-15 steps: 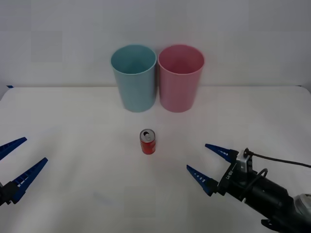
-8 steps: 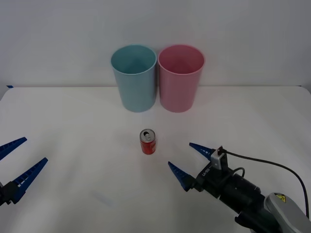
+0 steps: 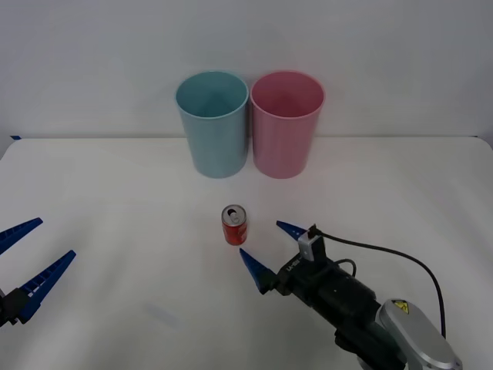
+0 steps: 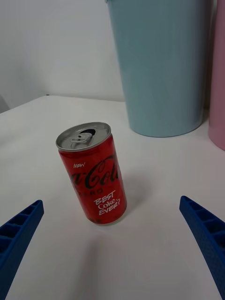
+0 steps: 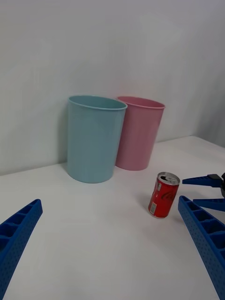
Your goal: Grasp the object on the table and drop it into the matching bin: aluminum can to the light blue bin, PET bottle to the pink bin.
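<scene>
Now counting:
Cans: one aluminum can (image 3: 234, 225), standing upright, long axis vertical, tab up.
Bins: two, light blue bin (image 3: 212, 122), pink bin (image 3: 286, 122).
Right gripper (image 3: 272, 245): spreading wide beside the can, probably not touching.
Left gripper (image 3: 25, 262): resting spread, well apart.

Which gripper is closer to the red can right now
The right. The right gripper, jaws open, sits just beside the red can; the left gripper waits far off at the table's edge.

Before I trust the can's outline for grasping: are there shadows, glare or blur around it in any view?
Front view: even light, the can sharp, barely any shadow on the table. Right wrist view: the can's print reads clearly, a soft shadow beside its base, a mild sheen on its side; the open right gripper frames it. Left wrist view: can small but crisp, no glare.
</scene>
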Robot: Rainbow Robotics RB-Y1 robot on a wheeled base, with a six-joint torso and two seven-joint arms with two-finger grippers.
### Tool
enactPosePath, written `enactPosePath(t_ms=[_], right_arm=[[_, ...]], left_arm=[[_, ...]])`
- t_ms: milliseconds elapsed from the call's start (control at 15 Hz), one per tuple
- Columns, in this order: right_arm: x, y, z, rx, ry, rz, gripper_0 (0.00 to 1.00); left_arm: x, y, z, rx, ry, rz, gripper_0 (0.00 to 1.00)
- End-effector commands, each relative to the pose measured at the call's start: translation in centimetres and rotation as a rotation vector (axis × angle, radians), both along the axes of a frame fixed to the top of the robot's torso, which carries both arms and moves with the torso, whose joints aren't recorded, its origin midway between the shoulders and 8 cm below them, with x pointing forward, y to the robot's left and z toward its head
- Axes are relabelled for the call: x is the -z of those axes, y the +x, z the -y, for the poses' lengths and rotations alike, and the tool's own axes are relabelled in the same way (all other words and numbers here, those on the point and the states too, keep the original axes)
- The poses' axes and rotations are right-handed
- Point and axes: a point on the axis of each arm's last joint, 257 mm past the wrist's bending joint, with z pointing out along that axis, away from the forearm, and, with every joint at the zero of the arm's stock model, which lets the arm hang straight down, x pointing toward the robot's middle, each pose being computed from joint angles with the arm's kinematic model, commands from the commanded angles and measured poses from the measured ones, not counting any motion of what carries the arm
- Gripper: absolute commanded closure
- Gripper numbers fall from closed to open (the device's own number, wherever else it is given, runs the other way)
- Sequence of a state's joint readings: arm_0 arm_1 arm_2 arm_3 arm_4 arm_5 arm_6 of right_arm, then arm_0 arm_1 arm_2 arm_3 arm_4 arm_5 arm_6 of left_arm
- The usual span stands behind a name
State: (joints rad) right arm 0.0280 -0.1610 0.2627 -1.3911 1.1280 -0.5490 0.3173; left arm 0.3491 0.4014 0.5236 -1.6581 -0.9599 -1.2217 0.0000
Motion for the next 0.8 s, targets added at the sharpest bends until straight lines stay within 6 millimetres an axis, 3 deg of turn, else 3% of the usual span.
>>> enactPosePath(t_ms=[67, 600, 800], right_arm=[[-0.1, 0.7, -1.0, 0.018, -0.015, 0.005, 0.0], [-0.7, 2.1, -3.8, 0.043, -0.058, 0.012, 0.0], [0.5, 3.2, -4.5, 0.031, -0.07, -0.013, 0.0]], left_arm=[[0.0, 0.0, 0.0, 0.0, 0.0, 0.0, 0.0], [0.0, 0.0, 0.0, 0.0, 0.0, 0.0, 0.0], [0.0, 0.0, 0.0, 0.0, 0.0, 0.0, 0.0]])
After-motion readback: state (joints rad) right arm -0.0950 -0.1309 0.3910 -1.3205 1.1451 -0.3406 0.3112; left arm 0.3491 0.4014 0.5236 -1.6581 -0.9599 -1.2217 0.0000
